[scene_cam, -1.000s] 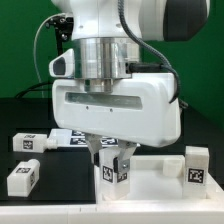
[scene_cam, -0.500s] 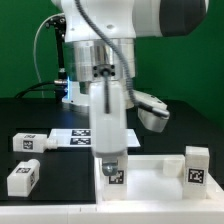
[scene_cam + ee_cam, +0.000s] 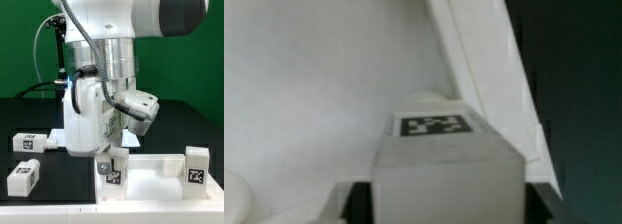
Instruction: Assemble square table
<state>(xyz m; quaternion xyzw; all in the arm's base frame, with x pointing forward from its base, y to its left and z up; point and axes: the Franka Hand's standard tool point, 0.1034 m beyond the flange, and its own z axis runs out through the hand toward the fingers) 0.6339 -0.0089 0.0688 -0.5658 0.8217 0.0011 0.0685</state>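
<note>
we see the pincer (image 3: 111,157) clenched on a leg (image 3: 115,176), upright at a corner of the square top (image 3: 160,183) on the desk (image 3: 62,168); two loose legs (image 3: 27,143) wait, so about half the assembly remains

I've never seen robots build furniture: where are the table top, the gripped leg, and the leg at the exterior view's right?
table top (image 3: 155,181), exterior view, bare surface.
gripped leg (image 3: 116,178), exterior view, tagged face.
right leg (image 3: 197,169), exterior view, tagged face.
</note>
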